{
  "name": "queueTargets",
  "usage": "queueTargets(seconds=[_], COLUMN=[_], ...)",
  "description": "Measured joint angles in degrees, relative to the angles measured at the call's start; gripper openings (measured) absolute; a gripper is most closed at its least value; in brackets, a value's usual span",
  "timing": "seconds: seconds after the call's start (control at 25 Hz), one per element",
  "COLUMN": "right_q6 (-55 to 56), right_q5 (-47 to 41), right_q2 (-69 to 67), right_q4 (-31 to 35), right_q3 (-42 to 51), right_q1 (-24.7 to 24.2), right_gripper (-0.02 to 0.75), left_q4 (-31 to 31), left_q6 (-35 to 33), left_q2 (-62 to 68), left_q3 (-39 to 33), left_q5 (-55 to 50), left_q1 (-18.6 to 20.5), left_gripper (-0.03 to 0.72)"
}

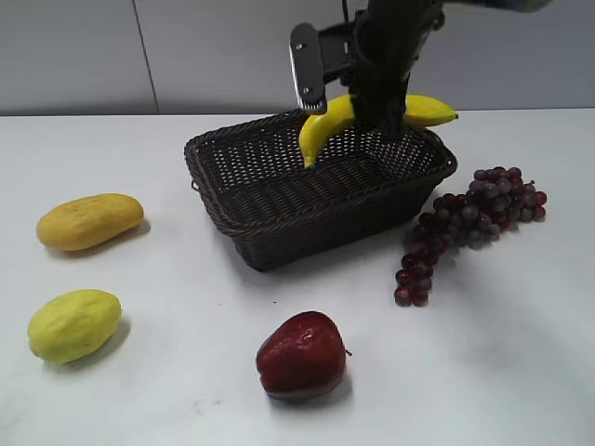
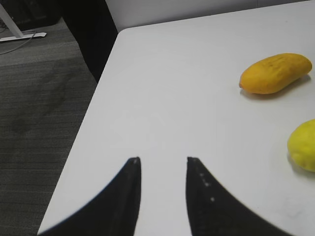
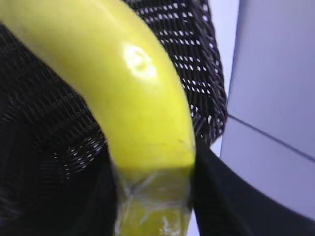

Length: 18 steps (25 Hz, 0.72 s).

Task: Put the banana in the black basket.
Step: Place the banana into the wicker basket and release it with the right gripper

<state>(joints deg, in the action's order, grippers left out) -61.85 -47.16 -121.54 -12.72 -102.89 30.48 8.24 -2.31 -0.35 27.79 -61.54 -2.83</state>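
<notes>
The bright yellow curved banana (image 1: 325,125) hangs over the far side of the black basket (image 1: 279,218), held at its middle by my right gripper (image 1: 376,107). Its left tip points down into the basket and its right end sticks out past the far right rim. In the right wrist view the banana (image 3: 133,83) fills the frame between the dark jaws (image 3: 152,172), with the basket's weave (image 3: 44,132) below it. My left gripper (image 2: 162,162) is open and empty above the table's left edge; it does not show in the exterior view.
An orange-yellow oval fruit (image 1: 90,221) and a yellow-green oval fruit (image 1: 74,324) lie at the left; both also show in the left wrist view (image 2: 275,73) (image 2: 302,145). A red apple (image 1: 302,356) lies in front of the basket. Dark grapes (image 1: 469,228) lie to its right.
</notes>
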Motion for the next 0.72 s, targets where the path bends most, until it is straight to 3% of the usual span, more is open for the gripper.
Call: queueTargets(seconds=[0.64, 0.72], right_q6=[-2.5, -2.5], right_q5=[7.2, 6.1], right_q2=[-6.4, -6.4], right_q4=[2.9, 2.9], right_q3=[0.0, 0.0], right_q1=[0.0, 0.0], right_gripper=[0.316, 0.367], left_q4=[0.0, 0.0], left_q6=[0.0, 0.0], left_q2=[0.0, 0.0], left_q3=[0.0, 0.0], left_q5=[0.0, 0.0], left_q1=[0.0, 0.0], left_gripper=[0.232, 0.232])
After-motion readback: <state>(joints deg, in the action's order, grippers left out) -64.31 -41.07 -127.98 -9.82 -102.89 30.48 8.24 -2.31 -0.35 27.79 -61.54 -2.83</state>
